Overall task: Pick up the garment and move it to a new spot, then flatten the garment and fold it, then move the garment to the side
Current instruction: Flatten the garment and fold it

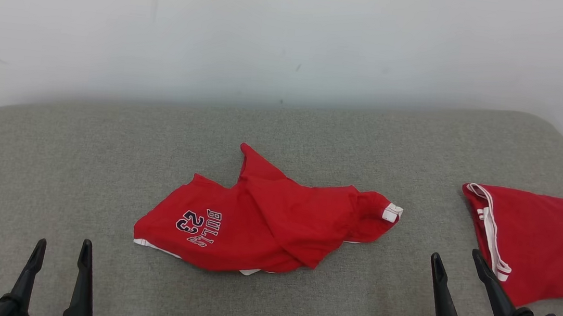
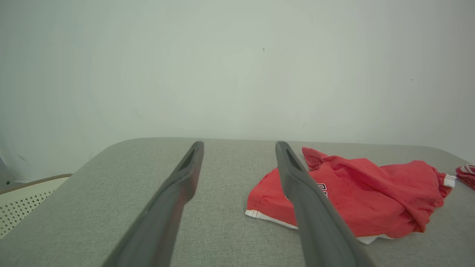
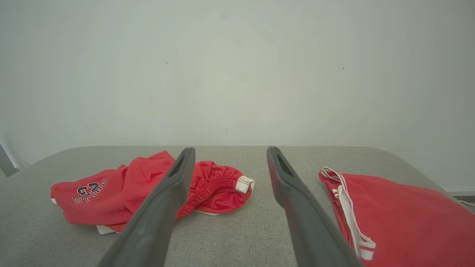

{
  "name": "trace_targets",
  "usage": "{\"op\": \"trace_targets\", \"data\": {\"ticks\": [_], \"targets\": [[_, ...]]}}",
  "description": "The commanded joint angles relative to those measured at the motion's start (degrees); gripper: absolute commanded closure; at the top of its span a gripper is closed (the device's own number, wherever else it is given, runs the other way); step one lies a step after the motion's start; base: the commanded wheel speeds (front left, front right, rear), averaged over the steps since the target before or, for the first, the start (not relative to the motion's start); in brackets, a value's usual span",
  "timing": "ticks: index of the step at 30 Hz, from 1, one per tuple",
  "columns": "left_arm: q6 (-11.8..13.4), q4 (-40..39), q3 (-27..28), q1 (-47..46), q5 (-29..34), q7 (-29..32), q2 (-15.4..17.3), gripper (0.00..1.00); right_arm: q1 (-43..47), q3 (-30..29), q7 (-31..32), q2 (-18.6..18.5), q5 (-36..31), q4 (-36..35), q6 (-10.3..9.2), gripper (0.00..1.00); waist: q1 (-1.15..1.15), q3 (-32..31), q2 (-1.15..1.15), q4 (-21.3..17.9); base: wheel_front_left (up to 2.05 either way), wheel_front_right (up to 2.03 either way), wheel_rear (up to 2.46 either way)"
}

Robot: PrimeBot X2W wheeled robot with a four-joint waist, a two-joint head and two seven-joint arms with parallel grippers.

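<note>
A crumpled red garment (image 1: pixel 264 219) with white trim and "BULLS 23" lettering lies in the middle of the grey padded table (image 1: pixel 103 160). It looks like a pair of shorts with an elastic waistband (image 3: pixel 219 183). The same garment (image 2: pixel 371 196) lies right of my left fingers in the left wrist view. My left gripper (image 1: pixel 62 250) stands open at the lower left, short of the garment and touching nothing. My right gripper (image 1: pixel 456 263) is open at the lower right, between the two red pieces, with nothing between its fingers.
A second red garment (image 1: pixel 539 242) with white stripes lies flat at the table's right edge, close to my right gripper; in the right wrist view this piece (image 3: pixel 400 218) is at the right. A pale wall (image 1: pixel 294 34) rises behind the table. A perforated white object (image 2: pixel 22 204) stands beyond the left edge.
</note>
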Motion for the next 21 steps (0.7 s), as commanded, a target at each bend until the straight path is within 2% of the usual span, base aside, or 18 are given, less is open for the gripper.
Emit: {"op": "trace_targets", "data": {"ticks": [1, 7, 14, 21], "targets": [[-0.10, 0.35, 0.28, -0.35, -0.48, -0.30, 0.01, 0.00, 0.27, -0.21, 0.12, 0.11, 0.04, -0.40, -0.02, 0.00, 0.01, 0.08, 0.00, 0.13, 0.00, 0.00, 0.00], [-0.44, 1.01, -0.12, -1.80, 0.14, -0.30, -0.24, 0.00, 0.40, 1.67, 1.41, -0.32, -0.89, -1.05, -0.02, 0.00, 0.01, 0.62, 0.00, 2.50, 0.00, 0.00, 0.00], [-1.24, 2.12, -2.34, -4.18, 0.36, -0.13, -1.78, 0.00, -1.70, 11.57, 4.71, -6.25, -1.84, 3.47, -0.02, 0.00, 0.01, 2.65, 0.00, 9.15, 0.00, 0.00, 0.00], [-3.27, 4.42, -5.55, -8.70, 1.21, -0.23, -4.36, 0.00, -8.83, 23.71, 4.44, -12.89, -1.26, 13.29, -0.03, 0.00, 0.01, 7.04, 0.00, 16.48, 0.00, 0.00, 0.00]]}}
